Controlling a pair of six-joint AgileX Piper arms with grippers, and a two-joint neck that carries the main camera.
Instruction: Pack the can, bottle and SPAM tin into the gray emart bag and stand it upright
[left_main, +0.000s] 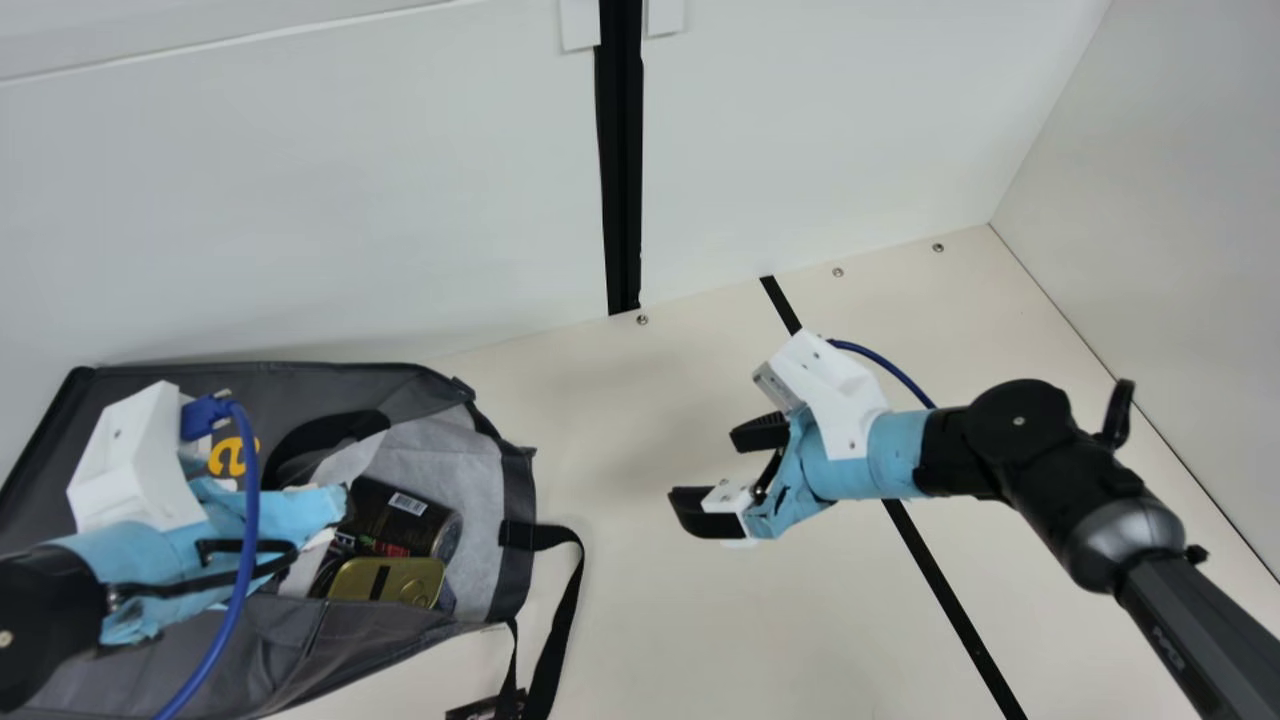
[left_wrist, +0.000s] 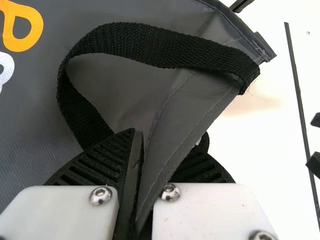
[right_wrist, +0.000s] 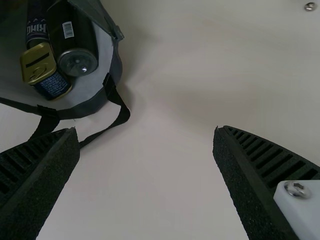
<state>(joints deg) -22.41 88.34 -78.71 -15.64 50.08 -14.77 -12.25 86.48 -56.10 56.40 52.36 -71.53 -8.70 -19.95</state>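
Observation:
The gray bag (left_main: 270, 625) lies on its side at the left, mouth facing right. Inside the mouth are the dark can (left_main: 410, 520) and the gold-topped SPAM tin (left_main: 385, 580); the right wrist view also shows a dark bottle (right_wrist: 36, 22) beside the can (right_wrist: 75, 42). My left gripper (left_main: 265, 520) is over the bag, its fingertips hidden there. In its wrist view the left gripper (left_wrist: 162, 145) is shut on a fold of the bag's fabric (left_wrist: 175, 130), beside a black strap. My right gripper (left_main: 712, 472) stands open and empty, right of the bag; in its wrist view the right gripper (right_wrist: 146, 137) has widely parted fingers.
A loose black strap (left_main: 560, 630) trails from the bag's mouth onto the cream table (left_main: 640, 600). White panels (left_main: 350, 200) rise behind the bag, and another wall (left_main: 1170, 220) stands at the right. A black line runs across the table beneath my right arm.

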